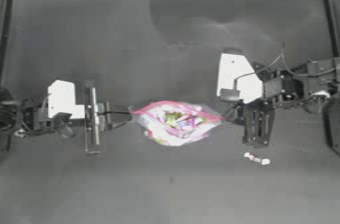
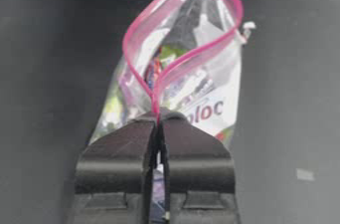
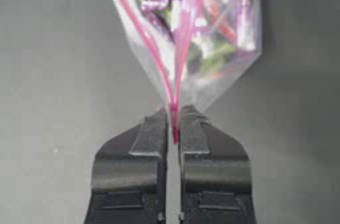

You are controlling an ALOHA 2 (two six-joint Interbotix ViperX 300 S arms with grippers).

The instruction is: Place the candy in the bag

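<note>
I am pinching the bag (image 1: 176,122) at mid-table by both ends of its pink strip, my left gripper (image 2: 158,118) and right gripper (image 3: 174,113) each clenched on the limp, crinkly film. The candy (image 1: 256,159) is lying on the table (image 1: 166,34) near and right of the bag; being tiny, light and slippery, it is probably best taken across its middle.

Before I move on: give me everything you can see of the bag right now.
The bag is a crinkly clear plastic zip pouch with a pink strip along its mouth, holding multicoloured sweets. It sits mid-table, mouth open. The left pincer and the right pincer are each shut on one end of the strip.
</note>
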